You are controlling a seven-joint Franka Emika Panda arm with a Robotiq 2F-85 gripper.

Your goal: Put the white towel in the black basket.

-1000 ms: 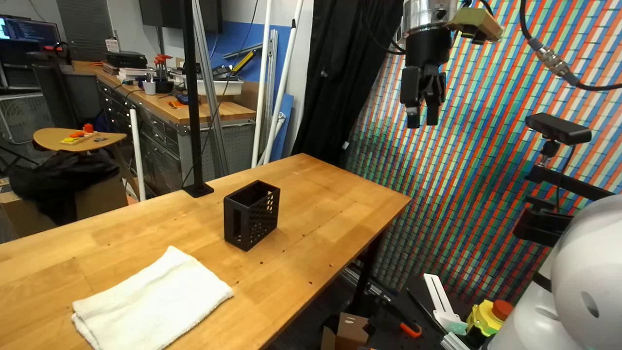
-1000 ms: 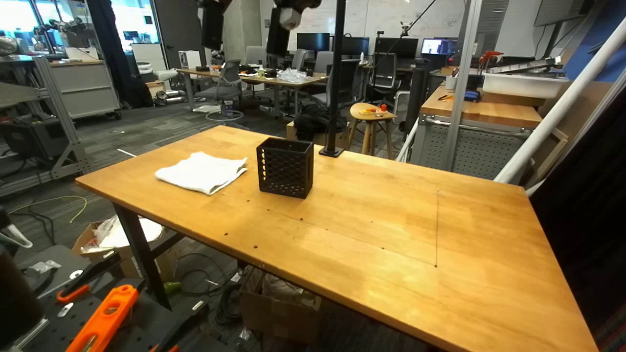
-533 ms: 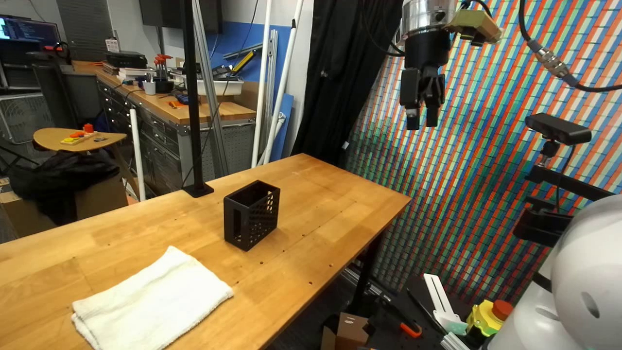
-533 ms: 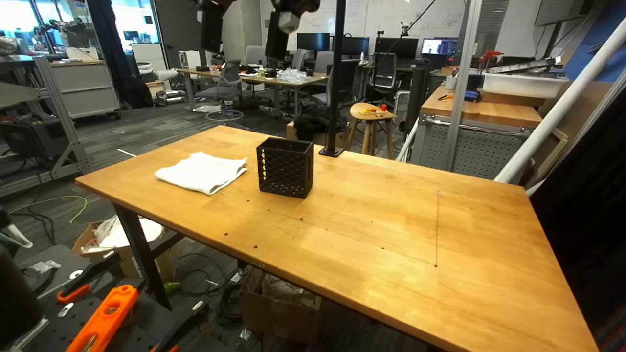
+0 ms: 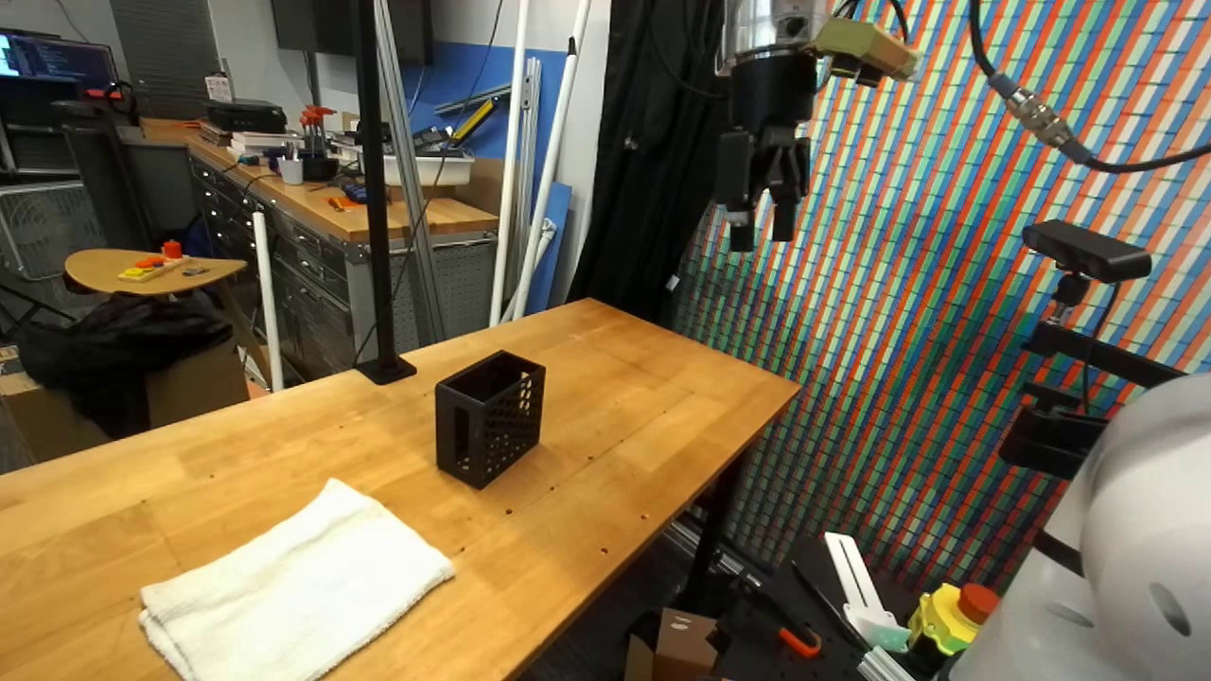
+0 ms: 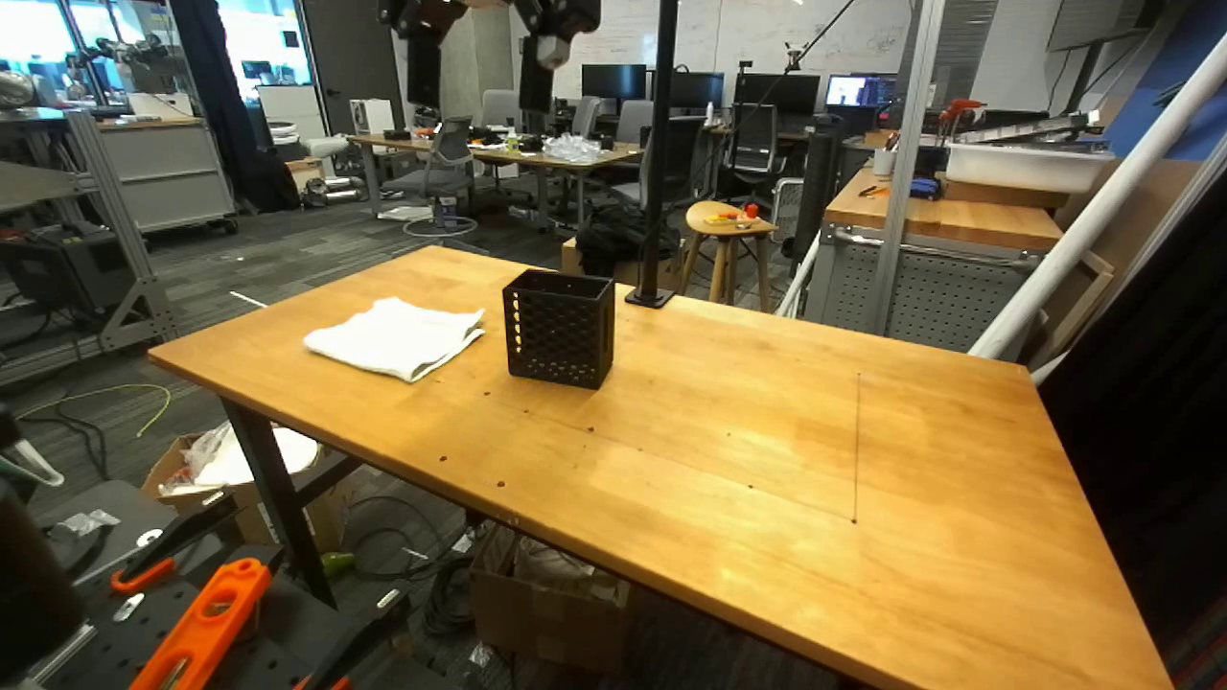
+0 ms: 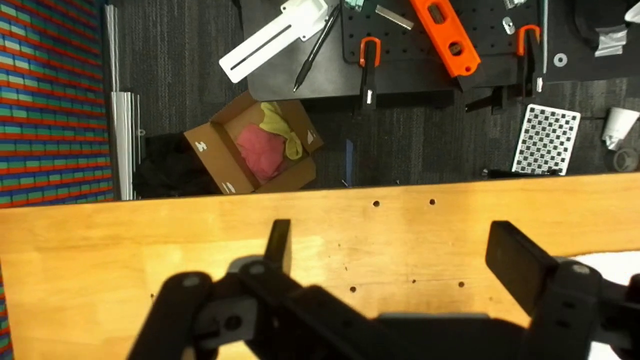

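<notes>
Ideally, jaws spread with nothing between them, the gripper (image 6: pixel 479 102) should shift sideways over the white towel (image 5: pixel 307 586), lying well below and to one side of them, then descend and pinch a layered edge, clear of the black basket (image 6: pixel 559 331), also below.

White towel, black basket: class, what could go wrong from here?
The white towel lies flat and folded, so the open gripper might pinch only its upper layer. Spread wider than the opening of the black basket, it could hang partly outside. The basket stands close by, so a low approach might knock it.
</notes>
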